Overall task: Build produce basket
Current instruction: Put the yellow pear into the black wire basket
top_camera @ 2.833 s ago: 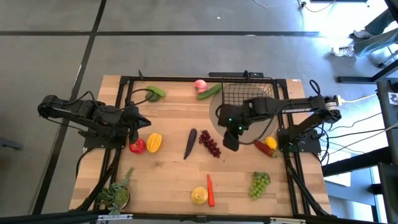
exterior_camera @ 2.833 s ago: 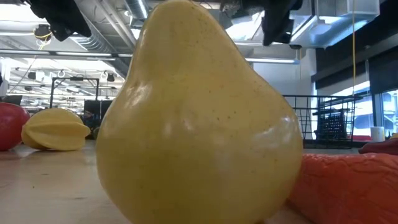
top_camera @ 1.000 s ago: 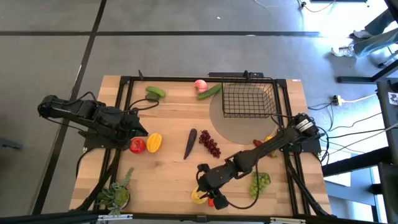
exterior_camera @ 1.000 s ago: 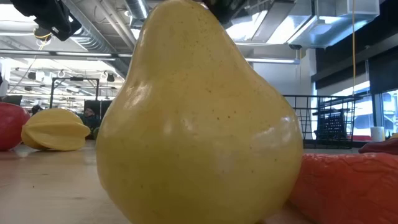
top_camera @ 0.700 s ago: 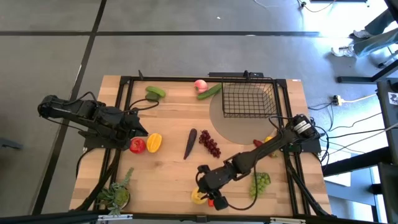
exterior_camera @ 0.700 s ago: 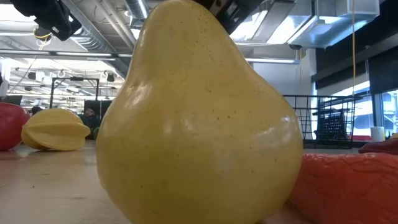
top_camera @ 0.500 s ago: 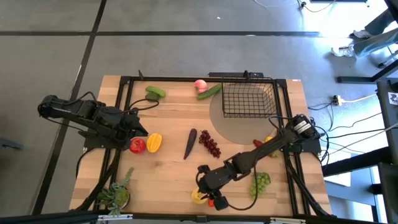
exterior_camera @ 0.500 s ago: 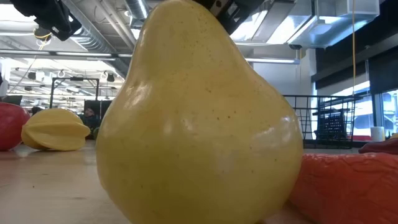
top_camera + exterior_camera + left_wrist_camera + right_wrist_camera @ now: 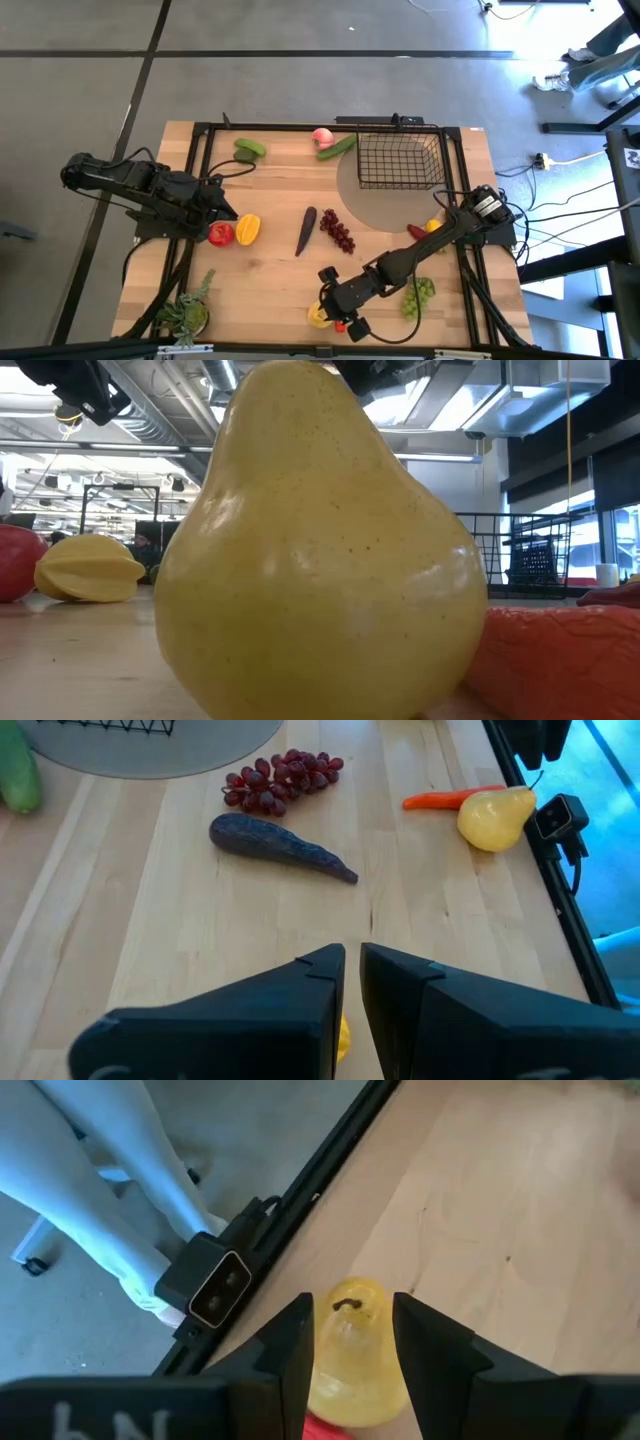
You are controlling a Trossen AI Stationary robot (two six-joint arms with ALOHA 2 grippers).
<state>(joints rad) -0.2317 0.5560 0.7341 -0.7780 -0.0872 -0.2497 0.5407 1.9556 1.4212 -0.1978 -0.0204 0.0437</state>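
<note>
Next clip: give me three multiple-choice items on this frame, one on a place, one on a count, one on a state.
1. Where is the right gripper?
A. Over the basket
B. Over the yellow pear at the table's near edge
C. Beside the potted plant

2. How many bunches of grapes lie on the table?
A. One
B. Two
C. Four

3. What does the basket hold?
A. Nothing
B. The eggplant
C. Both peppers

Answers: 1 B, its fingers straddle the pear. 2 B, dark grapes and green grapes. 3 A, only mesh shows inside.
</note>
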